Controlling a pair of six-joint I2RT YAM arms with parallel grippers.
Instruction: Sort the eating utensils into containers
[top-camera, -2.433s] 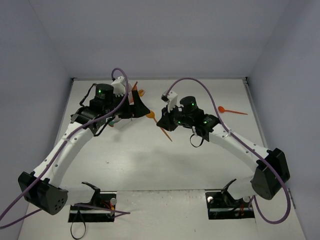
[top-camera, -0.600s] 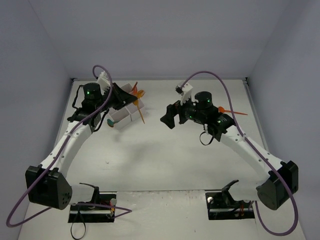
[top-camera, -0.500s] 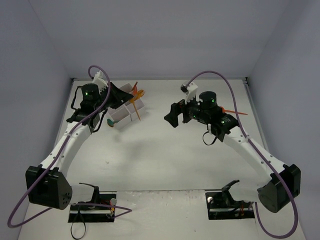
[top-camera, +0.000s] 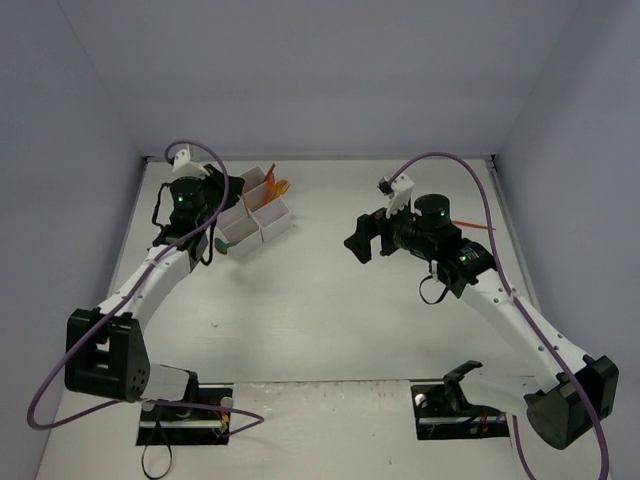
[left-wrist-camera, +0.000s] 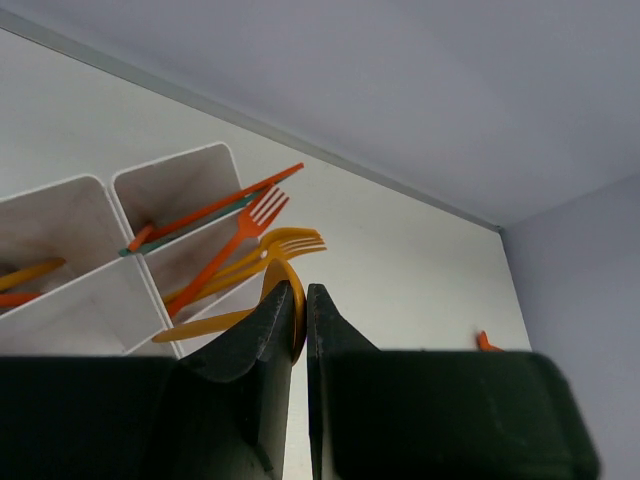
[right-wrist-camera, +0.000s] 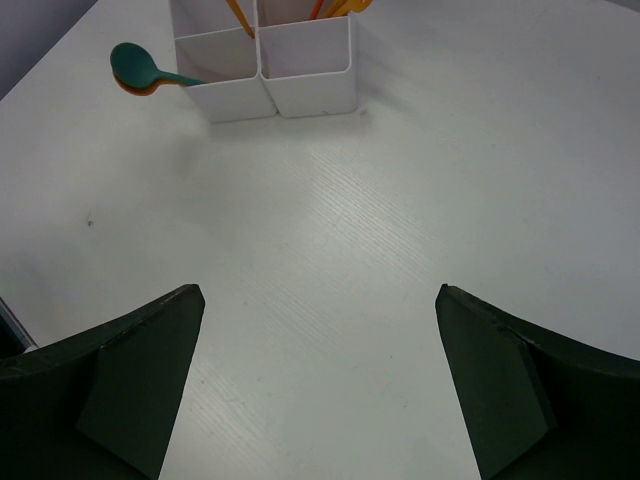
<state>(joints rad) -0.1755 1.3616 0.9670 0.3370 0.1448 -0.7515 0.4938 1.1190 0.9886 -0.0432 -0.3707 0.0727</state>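
My left gripper (left-wrist-camera: 300, 290) is shut on the bowl of an orange spoon (left-wrist-camera: 200, 329), whose handle points left over the white containers (left-wrist-camera: 100, 300). Orange forks (left-wrist-camera: 235, 238) lean in the middle right compartment. From above, the left gripper (top-camera: 225, 208) sits at the containers (top-camera: 268, 222). A teal spoon (top-camera: 222, 243) sticks out of the tray's near corner; its bowl (right-wrist-camera: 135, 62) lies over an orange one. My right gripper (right-wrist-camera: 320, 290) stands wide open and holds nothing, above bare table at mid-right (top-camera: 358, 238). Another orange spoon (top-camera: 476, 225) lies beyond the right arm.
The containers (right-wrist-camera: 310, 75) stand at the back left of the white table, near the rear wall. Grey walls close the table on three sides. Purple cables loop over both arms. The arm bases sit at the near edge.
The left arm has swung left and back, bringing its orange spoon in over the containers. The right arm has drawn away to the right, and its jaws have opened wide.
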